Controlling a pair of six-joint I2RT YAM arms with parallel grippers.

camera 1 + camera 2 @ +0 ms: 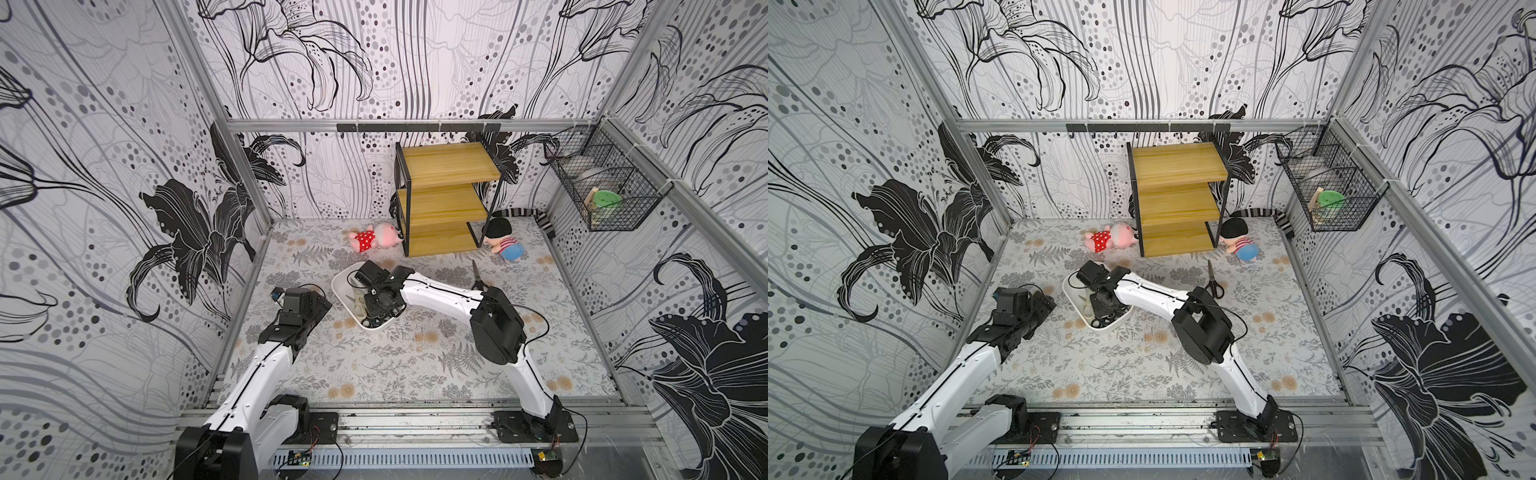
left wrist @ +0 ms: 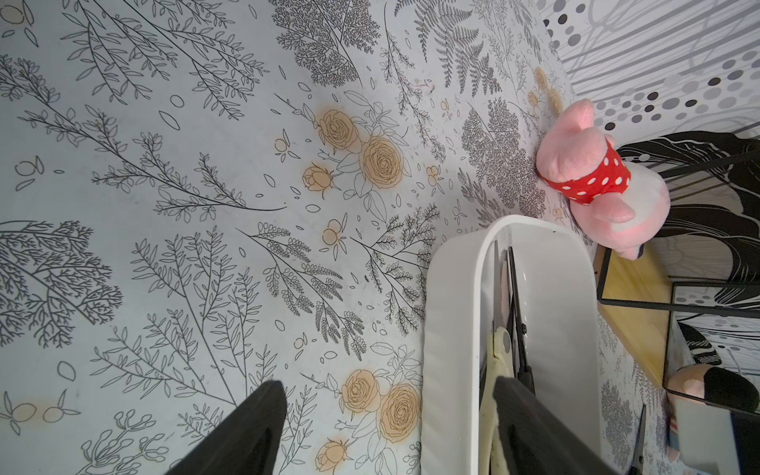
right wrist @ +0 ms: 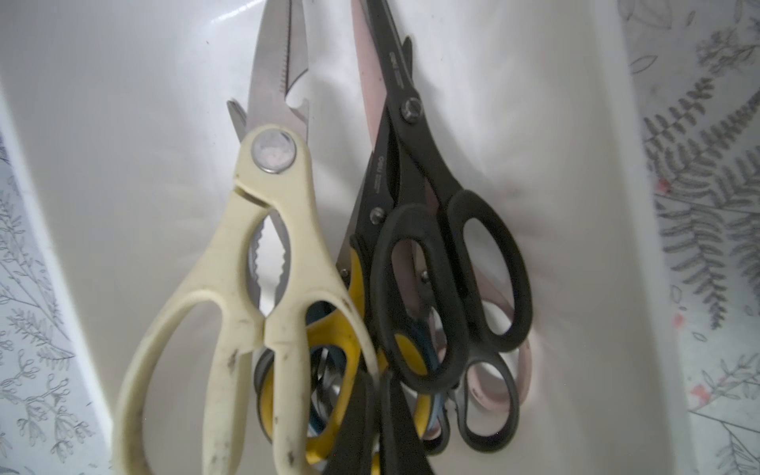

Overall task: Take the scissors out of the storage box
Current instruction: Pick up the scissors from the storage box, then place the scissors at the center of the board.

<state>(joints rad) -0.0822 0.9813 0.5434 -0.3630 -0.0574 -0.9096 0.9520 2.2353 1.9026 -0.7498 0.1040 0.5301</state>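
Several scissors [image 3: 411, 164] lie beneath the closed right pincer [image 3: 376, 415].

The right arm stretches over the storage box [image 1: 340, 279], wrist bent downward, and the right gripper [image 3: 376, 386] is inside it with its fingers pressed together (any hold is unclear). The left gripper [image 2: 386, 384] hovers over the table left of the box, jaws wide apart.

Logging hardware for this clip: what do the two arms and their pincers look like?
Both arms match: the left arm and right arm have glossy white rounded links with chunky black joint housings, and a thin black cable runs along each white link. The left pincer and right pincer have flat, matte black fingers.
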